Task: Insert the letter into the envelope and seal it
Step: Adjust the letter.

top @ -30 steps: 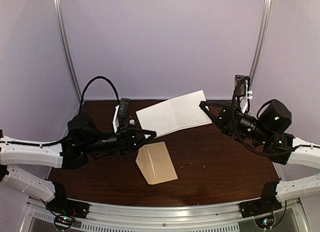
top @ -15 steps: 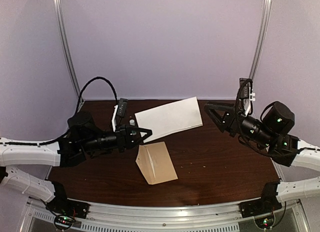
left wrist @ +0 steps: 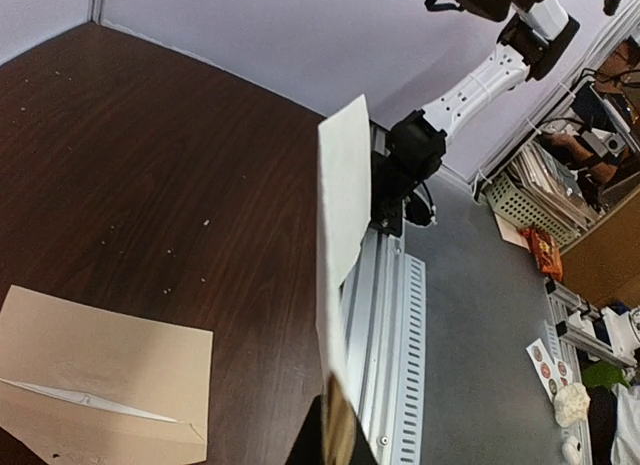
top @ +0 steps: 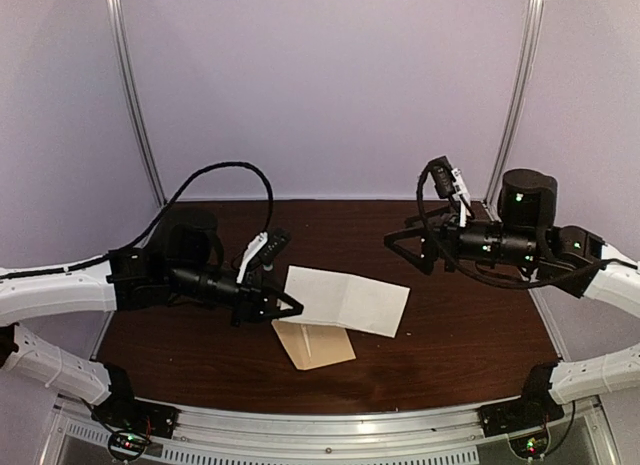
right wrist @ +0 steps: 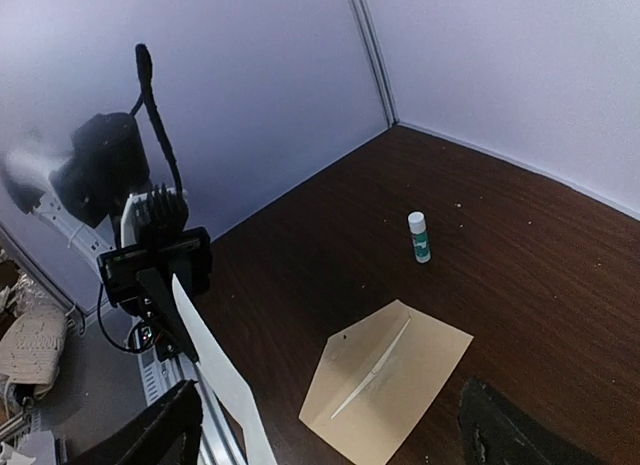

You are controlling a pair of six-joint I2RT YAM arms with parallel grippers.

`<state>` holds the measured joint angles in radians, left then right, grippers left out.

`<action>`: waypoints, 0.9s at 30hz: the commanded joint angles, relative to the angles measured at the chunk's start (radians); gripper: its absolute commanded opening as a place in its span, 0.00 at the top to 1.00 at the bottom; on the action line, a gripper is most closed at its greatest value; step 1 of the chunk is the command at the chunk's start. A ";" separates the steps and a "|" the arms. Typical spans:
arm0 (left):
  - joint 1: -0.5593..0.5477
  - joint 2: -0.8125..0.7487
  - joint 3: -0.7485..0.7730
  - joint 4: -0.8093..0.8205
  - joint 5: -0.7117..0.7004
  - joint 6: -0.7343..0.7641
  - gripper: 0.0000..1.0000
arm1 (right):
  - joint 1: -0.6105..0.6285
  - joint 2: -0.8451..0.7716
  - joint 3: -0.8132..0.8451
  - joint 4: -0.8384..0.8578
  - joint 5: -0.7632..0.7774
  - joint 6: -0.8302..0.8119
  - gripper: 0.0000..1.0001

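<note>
From above, the left gripper [top: 288, 307] pinches the left edge of the letter [top: 345, 300], whose sheet reaches right and covers the far edge of the envelope [top: 318, 347] lying flat on the tabletop [top: 470, 335]. The right gripper [top: 405, 250] hangs spread wide and holding nothing, well apart from the letter's right edge. The left wrist view shows the letter edge-on between shut fingers [left wrist: 338, 437], lifted off the wood, the envelope beside it. The right wrist view shows a glue stick [right wrist: 420, 235] standing beyond the envelope.
</note>
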<state>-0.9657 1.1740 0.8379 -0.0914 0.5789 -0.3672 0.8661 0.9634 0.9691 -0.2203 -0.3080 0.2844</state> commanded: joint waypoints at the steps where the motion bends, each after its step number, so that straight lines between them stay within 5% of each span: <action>1: -0.009 0.049 0.070 -0.169 0.108 0.130 1.00 | 0.000 0.080 0.054 -0.169 -0.229 -0.056 0.14; 14: -0.019 0.094 0.126 -0.213 0.161 0.169 1.00 | 0.055 0.224 0.039 -0.099 -0.458 -0.038 0.35; 27: -0.019 0.108 0.136 -0.216 0.167 0.175 1.00 | 0.092 0.301 0.037 -0.057 -0.520 -0.044 0.72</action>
<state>-0.9791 1.2762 0.9424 -0.3164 0.7235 -0.2096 0.9470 1.2575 1.0088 -0.3187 -0.7898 0.2443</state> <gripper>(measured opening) 0.003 0.344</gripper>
